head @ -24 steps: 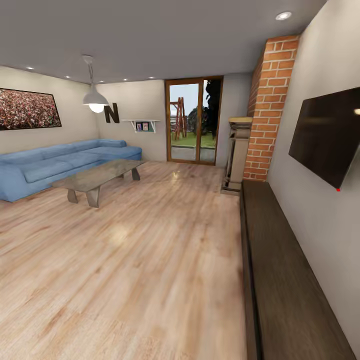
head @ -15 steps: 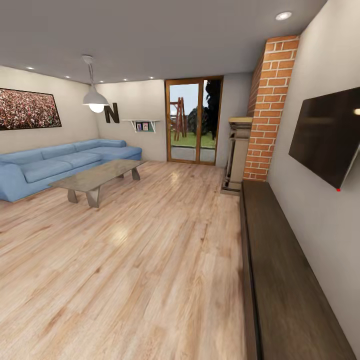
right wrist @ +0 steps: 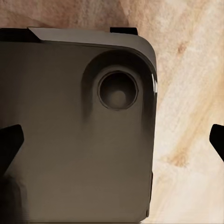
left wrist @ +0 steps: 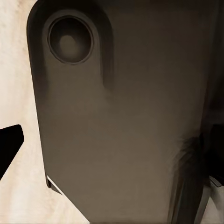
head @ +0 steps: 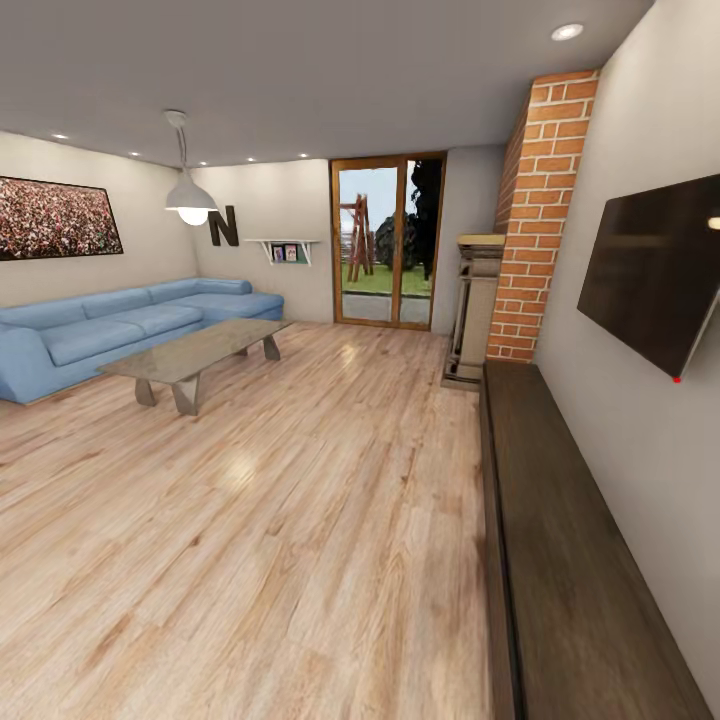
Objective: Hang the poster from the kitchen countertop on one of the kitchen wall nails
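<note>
The poster and the kitchen countertop are out of view. The head view looks into a living room with a wooden floor (head: 300,520). In the right wrist view, my right gripper (right wrist: 112,142) is open. Its two dark fingertips (right wrist: 9,144) sit far apart at the picture's edges, over a dark rounded part of my own body (right wrist: 74,130) and the floor. In the left wrist view, one dark fingertip (left wrist: 9,147) of my left gripper stands wide at the edge beside a similar dark body panel (left wrist: 121,121). Nothing is held.
A dark wooden low bench (head: 570,560) runs along the right wall under a wall-mounted television (head: 650,270). A brick column (head: 535,220) and a glass door (head: 385,240) stand ahead. A blue sofa (head: 110,330), a low table (head: 195,355) and a wide crowd-photo picture (head: 55,218) are at the left.
</note>
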{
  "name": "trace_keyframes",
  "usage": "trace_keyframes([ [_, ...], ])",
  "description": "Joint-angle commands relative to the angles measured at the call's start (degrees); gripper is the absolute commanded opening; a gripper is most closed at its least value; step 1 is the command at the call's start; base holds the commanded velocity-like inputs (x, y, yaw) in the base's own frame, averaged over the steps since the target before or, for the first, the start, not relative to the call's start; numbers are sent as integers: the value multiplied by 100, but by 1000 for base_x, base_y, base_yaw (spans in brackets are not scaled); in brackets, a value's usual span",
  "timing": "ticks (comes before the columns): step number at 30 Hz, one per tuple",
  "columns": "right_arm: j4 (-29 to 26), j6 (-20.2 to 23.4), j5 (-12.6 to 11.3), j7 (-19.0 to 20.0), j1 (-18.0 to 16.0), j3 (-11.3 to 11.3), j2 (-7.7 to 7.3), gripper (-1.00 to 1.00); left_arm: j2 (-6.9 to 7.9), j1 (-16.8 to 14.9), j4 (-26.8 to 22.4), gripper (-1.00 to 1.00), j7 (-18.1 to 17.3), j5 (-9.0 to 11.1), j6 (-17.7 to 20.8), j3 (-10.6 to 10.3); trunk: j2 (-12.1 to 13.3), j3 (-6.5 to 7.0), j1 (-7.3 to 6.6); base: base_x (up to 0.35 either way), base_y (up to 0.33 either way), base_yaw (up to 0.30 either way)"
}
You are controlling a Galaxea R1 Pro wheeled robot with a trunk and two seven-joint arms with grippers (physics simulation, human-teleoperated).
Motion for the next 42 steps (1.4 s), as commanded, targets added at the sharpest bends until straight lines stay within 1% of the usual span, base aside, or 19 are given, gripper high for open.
trace_keyframes([
  [1,-18,-10,3,-1,-36,-1,-28,100,-22,24,-42,100,3,-3,-41,13,-2,-4,0,0,0,0],
  [7,-214,-204,6,-6,-234,-16,-218,100,-75,98,-234,100,20,-25,-156,25,-2,-4,0,0,0,0],
  [12,-378,-365,7,-6,-399,-8,-250,100,-55,109,-394,100,18,-27,-181,53,-2,-4,0,0,0,0],
  [13,-2298,-785,7,-7,-610,-3,-254,100,-26,110,-3099,100,17,-26,-185,60,-2,-4,0,0,0,0],
  [17,-2382,-810,4,-11,-613,3,-260,100,26,113,-3151,100,22,-24,-187,75,-2,-4,0,0,0,79],
  [23,-2402,-811,-1,-19,-613,5,-261,100,95,113,-3155,100,24,-17,-188,80,-2,-4,0,0,0,250],
  [41,-2398,-803,10,-11,-613,7,-262,100,108,113,-3156,100,31,-15,-188,80,-2,-4,0,0,0,279],
  [42,-2284,-806,25,-6,-613,9,-267,100,108,113,-3156,100,32,-15,-188,80,-2,-4,0,0,0,50],
])
